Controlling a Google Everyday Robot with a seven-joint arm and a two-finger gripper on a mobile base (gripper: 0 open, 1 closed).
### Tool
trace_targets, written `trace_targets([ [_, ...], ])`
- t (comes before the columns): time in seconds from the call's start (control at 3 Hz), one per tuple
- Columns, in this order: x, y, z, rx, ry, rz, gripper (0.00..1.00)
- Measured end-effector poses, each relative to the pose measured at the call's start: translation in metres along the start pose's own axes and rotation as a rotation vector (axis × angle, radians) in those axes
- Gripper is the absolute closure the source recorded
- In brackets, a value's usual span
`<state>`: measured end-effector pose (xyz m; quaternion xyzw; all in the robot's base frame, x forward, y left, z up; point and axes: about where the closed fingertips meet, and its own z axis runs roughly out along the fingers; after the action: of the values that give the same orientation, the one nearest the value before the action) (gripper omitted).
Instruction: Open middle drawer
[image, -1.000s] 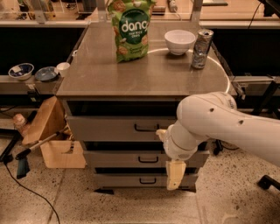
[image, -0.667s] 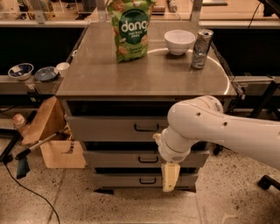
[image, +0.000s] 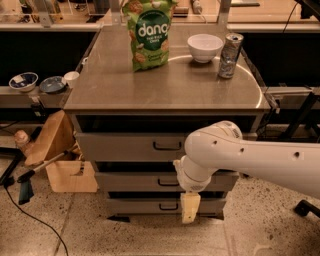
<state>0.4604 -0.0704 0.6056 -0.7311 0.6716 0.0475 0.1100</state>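
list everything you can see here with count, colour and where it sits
chip bag: one, green, upright at the back of the cabinet top
bowl: one, white, right of the bag
can: one, silver, right of the bowl
cabinet: one, grey metal, centre
top drawer: one, grey, tallest front
middle drawer: one, grey, second of three
bottom drawer: one, grey, lowest
small dishes: two, bluish, ledge at left
cup: one, white, beside the dishes
wooden box: one, tan, floor left of the cabinet
arm: one, white, reaching in from the right
hand: one, cream, in front of the bottom drawer
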Motion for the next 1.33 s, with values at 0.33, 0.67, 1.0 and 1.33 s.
trace_targets([
  [0.33, 0.001, -0.007, 0.009, 0.013, -0.018, -0.028, 0.00],
  [0.67, 0.005, -0.016, 0.023, 0.030, -0.030, -0.056, 0.00],
  [1.0, 0.009, -0.016, 0.039, 0.008, -0.034, -0.096, 0.00],
  [1.33, 0.014, -0.011, 0.055, -0.033, -0.042, -0.100, 0.00],
])
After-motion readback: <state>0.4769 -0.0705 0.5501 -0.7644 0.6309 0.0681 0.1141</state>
